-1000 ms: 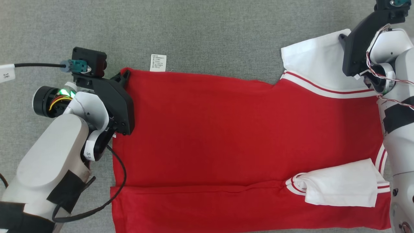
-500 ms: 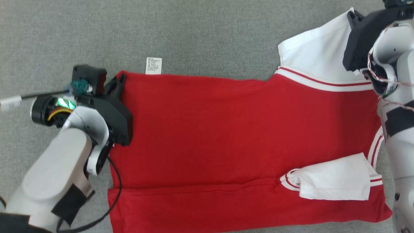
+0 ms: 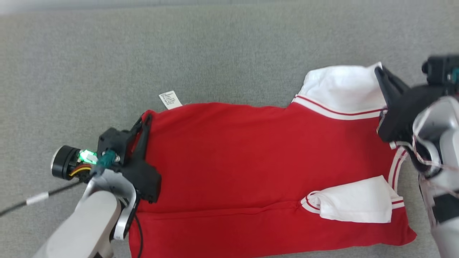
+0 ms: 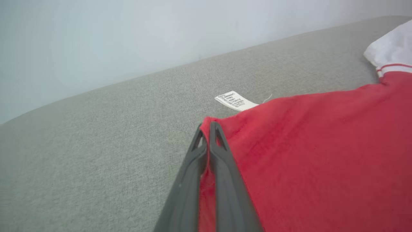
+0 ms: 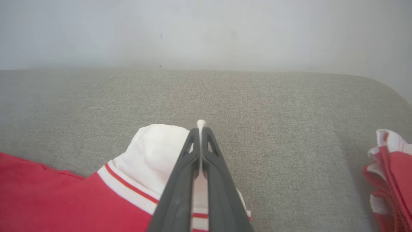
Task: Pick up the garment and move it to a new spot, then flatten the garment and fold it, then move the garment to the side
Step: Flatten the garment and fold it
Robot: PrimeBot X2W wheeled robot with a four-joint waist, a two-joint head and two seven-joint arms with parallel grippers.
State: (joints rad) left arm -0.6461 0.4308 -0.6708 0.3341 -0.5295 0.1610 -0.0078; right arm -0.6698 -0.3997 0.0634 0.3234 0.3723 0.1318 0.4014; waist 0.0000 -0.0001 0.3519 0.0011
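- My left pincer (image 3: 144,120) is clamped shut on the red hem corner of the garment (image 3: 258,154), at centre left of the head view, near the care label (image 3: 170,99).
- My right pincer (image 3: 379,71) is pinched shut on the edge of the white sleeve (image 3: 340,86), upper right.
- Gripping both corners of that upper edge should, I judge, let me carry it over evenly for a fold.
- The garment lies spread on the grey fabric surface (image 3: 215,53), its lower strip already folded over.
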